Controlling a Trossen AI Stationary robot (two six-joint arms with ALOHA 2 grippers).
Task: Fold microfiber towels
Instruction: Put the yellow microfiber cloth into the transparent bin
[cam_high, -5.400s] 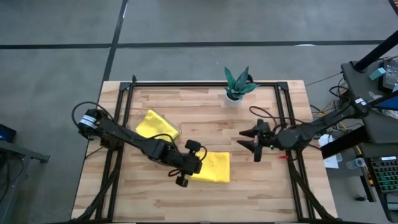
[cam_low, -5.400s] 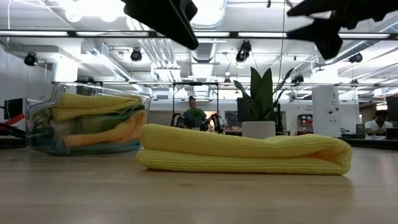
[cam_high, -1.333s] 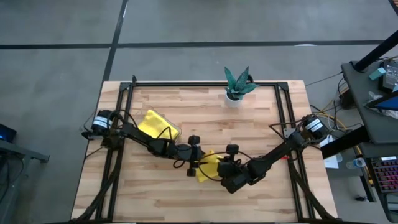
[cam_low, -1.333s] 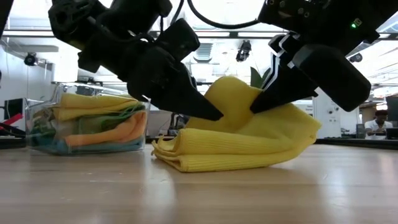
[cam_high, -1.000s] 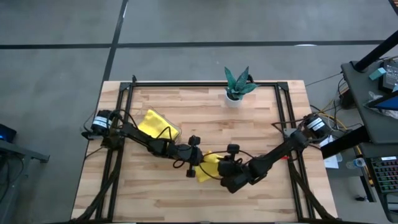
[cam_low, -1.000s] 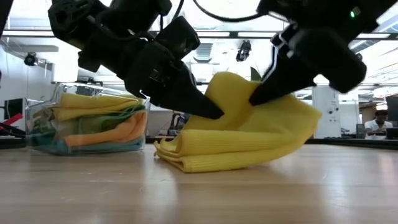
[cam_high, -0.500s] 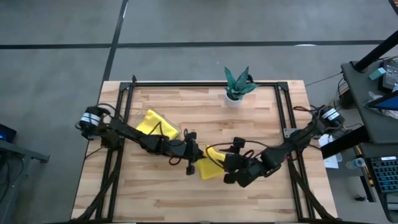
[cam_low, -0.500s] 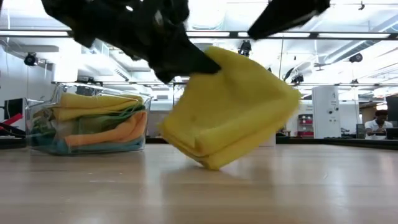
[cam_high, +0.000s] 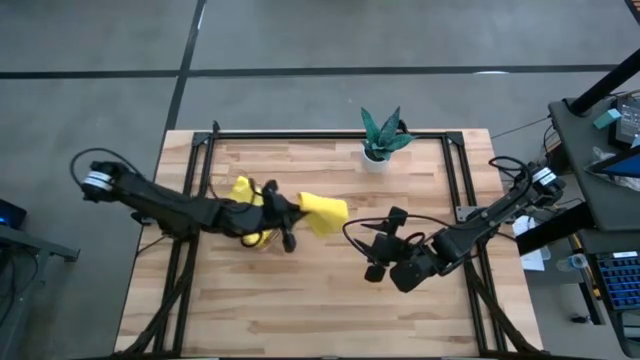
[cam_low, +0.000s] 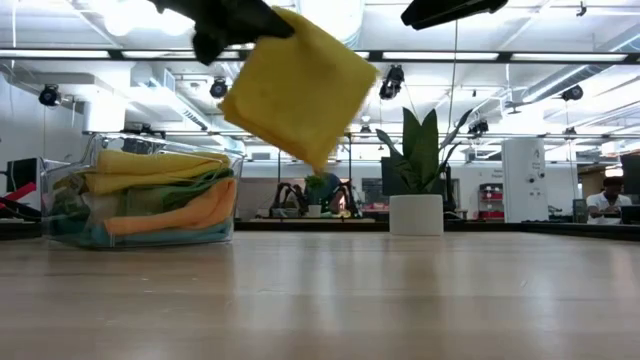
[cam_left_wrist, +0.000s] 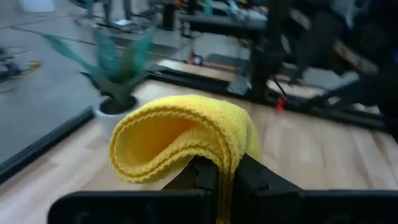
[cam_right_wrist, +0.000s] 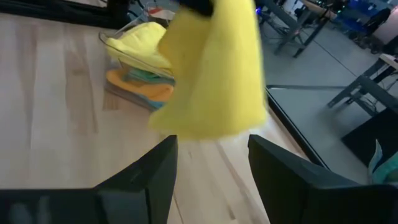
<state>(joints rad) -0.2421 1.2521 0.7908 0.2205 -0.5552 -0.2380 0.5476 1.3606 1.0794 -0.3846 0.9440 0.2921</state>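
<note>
The folded yellow microfiber towel (cam_high: 322, 212) is now up in the air, off the table — a moment ago it lay on the wood with both claws pinching it. The left claw (cam_high: 291, 214) is squeezed tight on one edge of it and carries it alone toward the clear shallow plastic tray (cam_low: 140, 200), which sits just behind that claw with a stack of folded cloths in it — yellow on top, green and orange under it. The right claw (cam_high: 378, 250) has let go; its two fingers (cam_right_wrist: 155, 171) stand wide apart with nothing between them, and the towel hangs well ahead of it. This looks like the fold is done and the towel is on its way to the stack.

The table is pale wooden planks (cam_high: 330, 300) with a dark metal frame. A small teal-leaved plant in a white pot (cam_high: 380, 135) stands far past both claws at the back edge. Behind the table is a big bright room with ceiling lamps, and a person (cam_low: 608, 203) sits far off.
</note>
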